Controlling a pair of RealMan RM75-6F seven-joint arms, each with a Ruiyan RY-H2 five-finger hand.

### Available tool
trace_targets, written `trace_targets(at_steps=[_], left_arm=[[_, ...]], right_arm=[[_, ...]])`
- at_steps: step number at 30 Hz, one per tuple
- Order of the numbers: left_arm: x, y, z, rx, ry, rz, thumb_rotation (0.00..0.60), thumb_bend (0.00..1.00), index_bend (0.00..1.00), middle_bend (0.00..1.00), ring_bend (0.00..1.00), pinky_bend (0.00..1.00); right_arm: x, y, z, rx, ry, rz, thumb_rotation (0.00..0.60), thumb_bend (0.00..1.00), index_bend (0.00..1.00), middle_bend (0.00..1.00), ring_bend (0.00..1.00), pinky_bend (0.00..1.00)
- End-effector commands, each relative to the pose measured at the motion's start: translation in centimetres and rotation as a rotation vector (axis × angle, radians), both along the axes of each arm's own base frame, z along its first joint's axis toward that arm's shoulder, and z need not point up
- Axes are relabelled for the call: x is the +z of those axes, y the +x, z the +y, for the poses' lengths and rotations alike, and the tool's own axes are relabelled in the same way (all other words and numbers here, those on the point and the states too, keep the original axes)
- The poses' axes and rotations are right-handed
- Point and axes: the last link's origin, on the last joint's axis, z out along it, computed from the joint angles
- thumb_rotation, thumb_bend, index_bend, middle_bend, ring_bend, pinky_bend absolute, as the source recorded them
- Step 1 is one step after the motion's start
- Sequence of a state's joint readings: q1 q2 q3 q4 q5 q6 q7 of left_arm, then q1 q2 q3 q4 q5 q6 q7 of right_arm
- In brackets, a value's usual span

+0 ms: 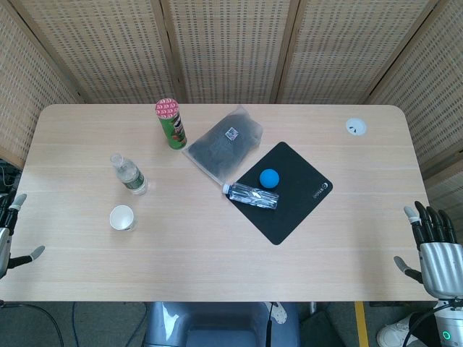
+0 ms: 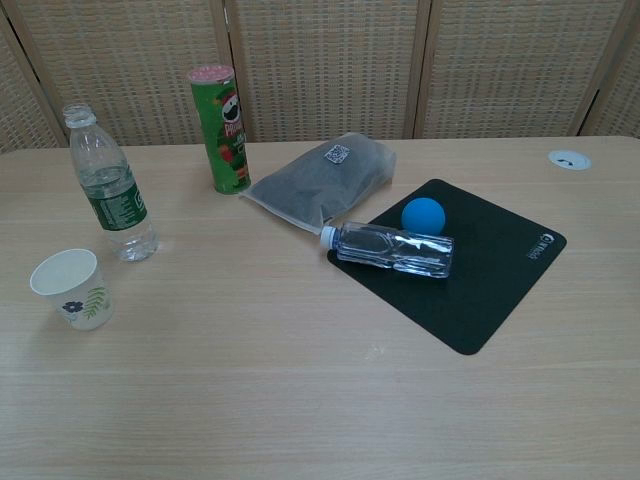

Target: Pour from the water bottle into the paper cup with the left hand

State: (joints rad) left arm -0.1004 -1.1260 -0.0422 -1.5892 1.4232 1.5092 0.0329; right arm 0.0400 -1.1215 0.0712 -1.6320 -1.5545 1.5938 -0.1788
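Progress: pretty much zero so far, judging by the layout. Nothing is gripped, nothing is tipped, and the whole job is ahead.

Left hand [image 1: 13,235]: sits at the table's left edge, around 8 o'clock from the table's centre, only partly in the head view. Fingers look spread and hold nothing. The chest view doesn't show it at all.

Right hand [image 1: 432,246]: parked at the right edge, about 4 o'clock, fingers apart and pointing forward, level, also empty. Not needed for this one.

Water bottle [image 2: 110,188]: the upright one with the green label, standing on the left side of the table, roughly 9 o'clock from centre. Cap looks to be on (hard to be sure at this size), so that may need sorting before any pour. It seems partly filled.

Paper cup [image 2: 72,288]: upright, mouth open, just beside the bottle at its 7 o'clock, nearer the robot. Looks empty from the head view.

Second bottle [image 2: 391,248]: lying on its side across the edge of the black mat [image 2: 500,275], touching or nearly touching the blue ball [image 2: 423,215]. Probably not the target, since the standing one is paired with the cup.

Other stuff: chips can [image 2: 222,130] and a grey bag [image 2: 322,182] further back, well apart from the cup.

Left to do: reach, grip the bottle, lift, tilt over the cup, pour.
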Motion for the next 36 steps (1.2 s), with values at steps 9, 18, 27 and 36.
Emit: trace_targets(at_steps=[9, 18, 27, 36], left_arm=[[-0.2, -0.5, 3.5, -0.031, -0.050, -0.156, 0.600, 0.02, 0.00, 0.00, 0.00, 0.00], [-2.7, -0.4, 11.8, -0.066, -0.194, -0.493, 0.600, 0.00, 0.00, 0.00, 0.00, 0.00], [-6.8, 0.4, 16.8, -0.036, -0.268, -0.672, 0.600, 0.00, 0.00, 0.00, 0.00, 0.00], [-10.8, 1.1, 19.7, 0.053, -0.275, -0.884, 0.600, 0.00, 0.00, 0.00, 0.00, 0.00]], right_arm=[[-0.1, 0.0, -0.2, -0.005, 0.019, -0.018, 0.600, 0.00, 0.00, 0.00, 0.00, 0.00], [-0.6, -0.3, -0.8, -0.033, 0.046, -0.025, 0.600, 0.00, 0.00, 0.00, 0.00, 0.00], [-0.7, -0.3, -1.0, -0.044, 0.048, -0.017, 0.600, 0.00, 0.00, 0.00, 0.00, 0.00], [-1.2, -0.9, -1.8, -0.080, 0.053, -0.001, 0.600, 0.00, 0.00, 0.00, 0.00, 0.00]])
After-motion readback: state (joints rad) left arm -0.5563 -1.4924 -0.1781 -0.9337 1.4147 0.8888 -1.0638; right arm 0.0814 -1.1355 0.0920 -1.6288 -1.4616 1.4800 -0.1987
